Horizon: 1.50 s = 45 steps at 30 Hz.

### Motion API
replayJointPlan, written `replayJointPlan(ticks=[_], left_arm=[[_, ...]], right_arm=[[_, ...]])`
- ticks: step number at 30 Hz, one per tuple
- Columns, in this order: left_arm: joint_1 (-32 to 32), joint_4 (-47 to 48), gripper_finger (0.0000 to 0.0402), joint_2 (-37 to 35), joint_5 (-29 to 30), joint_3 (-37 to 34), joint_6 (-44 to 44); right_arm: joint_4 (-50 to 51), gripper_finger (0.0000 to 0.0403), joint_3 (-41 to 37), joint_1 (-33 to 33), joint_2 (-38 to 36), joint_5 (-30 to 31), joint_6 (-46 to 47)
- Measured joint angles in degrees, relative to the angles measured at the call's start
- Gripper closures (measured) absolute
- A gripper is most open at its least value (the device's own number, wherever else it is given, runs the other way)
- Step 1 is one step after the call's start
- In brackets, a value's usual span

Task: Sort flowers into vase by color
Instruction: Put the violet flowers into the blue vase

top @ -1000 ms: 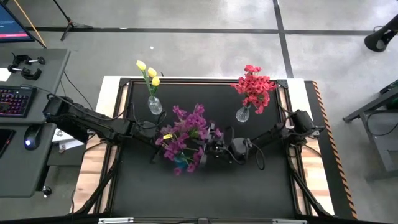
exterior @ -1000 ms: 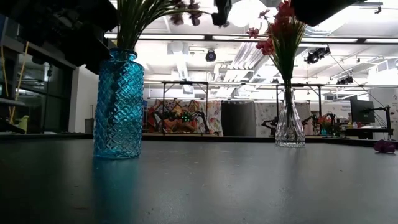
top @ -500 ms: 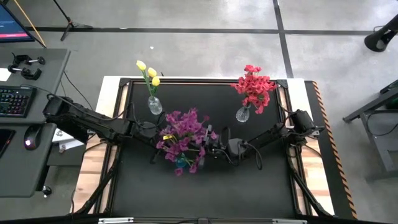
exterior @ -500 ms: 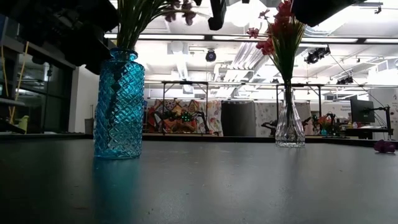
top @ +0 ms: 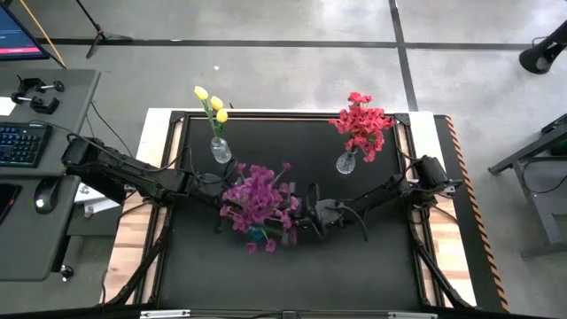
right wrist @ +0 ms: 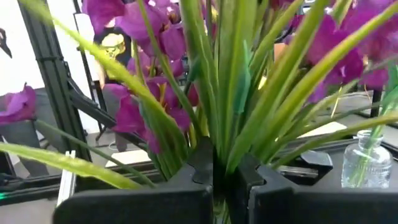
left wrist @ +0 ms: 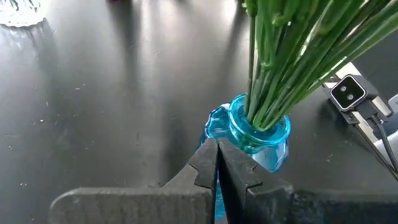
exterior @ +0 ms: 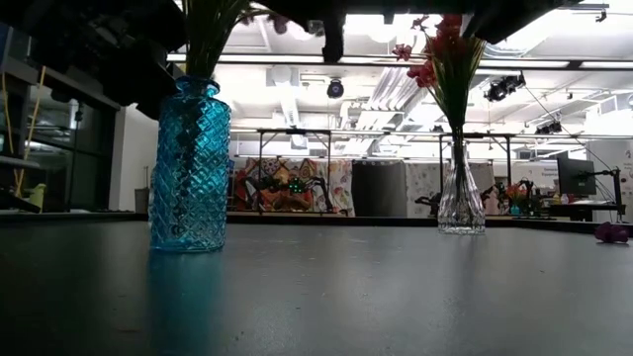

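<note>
A bunch of purple flowers (top: pixel 260 200) stands by its green stems in a blue patterned vase (exterior: pixel 190 168) at the table's middle. My left gripper (left wrist: pixel 216 149) is shut, its tips at the vase's shoulder (left wrist: pixel 214 124), just below the neck. My right gripper (right wrist: pixel 214 163) is slightly open and reaches in level from the table's right, up among the stems (right wrist: pixel 249 93) above the vase. It shows as a dark finger (exterior: pixel 333 40) in the low view. Yellow flowers (top: pixel 213 105) and red flowers (top: pixel 361 120) stand in clear vases at the back. My left gripper's shut fingertips (left wrist: pixel 205 158) lie against the blue vase's shoulder, coming slanting down from the table's left; whether they touch it I cannot tell. My right gripper's slightly parted fingers (right wrist: pixel 198 163) push level into the purple bunch's green stems (right wrist: pixel 227 134) from the table's right. Whether a stem is pinched between them cannot be told.
The clear vase with red flowers (exterior: pixel 461 198) stands back right, and the one with yellow flowers (top: pixel 220 151) back left. A small purple bit (exterior: pixel 611 232) lies at the table's far right. Bare black tabletop (top: pixel 292 275) stretches toward the near edge.
My right gripper has gone toward the table's left, deeper into the purple bunch, sinking a little and tipping toward level. The blooms have been pushed together and lean more toward the left and the near edge. The blue vase stays where it was.
</note>
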State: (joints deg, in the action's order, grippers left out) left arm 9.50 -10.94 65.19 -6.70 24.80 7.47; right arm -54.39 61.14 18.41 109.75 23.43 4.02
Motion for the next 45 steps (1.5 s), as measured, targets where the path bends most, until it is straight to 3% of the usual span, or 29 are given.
replayJointPlan(ticks=[11, 33, 38, 45], left_arm=[[0.00, 0.19, 0.0402, 0.04, 1.00, -0.07, 0.52], [-0.04, 0.00, 0.0402, 0.02, 2.06, -0.07, 1.94], [-0.04, 0.02, 0.0402, 0.02, 2.03, -0.04, 1.94], [-0.04, 0.13, 0.0402, 0.00, 1.90, -0.02, 1.98]], right_arm=[[8.40, 0.0403, 0.09, -0.88, 0.45, -7.32, 1.82], [4.20, 0.0401, -0.09, -0.92, 3.72, -7.61, 5.04], [3.95, 0.0354, -0.09, -0.90, 3.25, -7.61, 8.51], [3.19, 0.0224, -0.09, -0.90, 3.06, -7.57, 11.39]])
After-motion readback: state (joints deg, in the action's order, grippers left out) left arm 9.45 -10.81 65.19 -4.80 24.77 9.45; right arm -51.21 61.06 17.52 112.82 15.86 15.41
